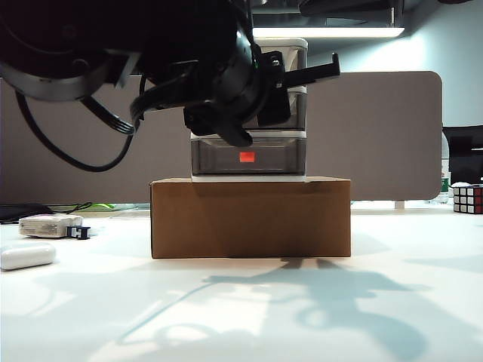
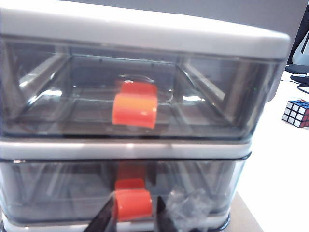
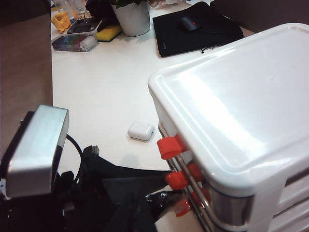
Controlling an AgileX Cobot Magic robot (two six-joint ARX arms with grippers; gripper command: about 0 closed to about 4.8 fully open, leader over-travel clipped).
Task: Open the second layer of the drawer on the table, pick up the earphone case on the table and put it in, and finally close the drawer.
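Observation:
The drawer (image 1: 249, 178) is a white-framed three-tier cabinet standing on a cardboard box. Its second layer (image 2: 58, 191) is smoky grey and carries an orange-red tab (image 2: 133, 204). My left gripper (image 2: 133, 217) reaches in from the upper left in the exterior view (image 1: 245, 113), and its dark fingers press against both sides of that tab. The earphone case (image 1: 26, 255), glossy white and pill-shaped, lies on the table (image 1: 249, 317) at the far left, away from both arms. My right gripper hovers near the cabinet's top front corner, its jaws lost among dark shapes in the right wrist view.
A brown cardboard box (image 1: 250, 217) lifts the cabinet off the table. A flat white item with a dark plug (image 1: 49, 225) lies behind the case, and a Rubik's cube (image 1: 468, 198) stands far right. The top tier's tab (image 2: 135, 108) and the bottom tier's tab (image 1: 247, 157) are untouched.

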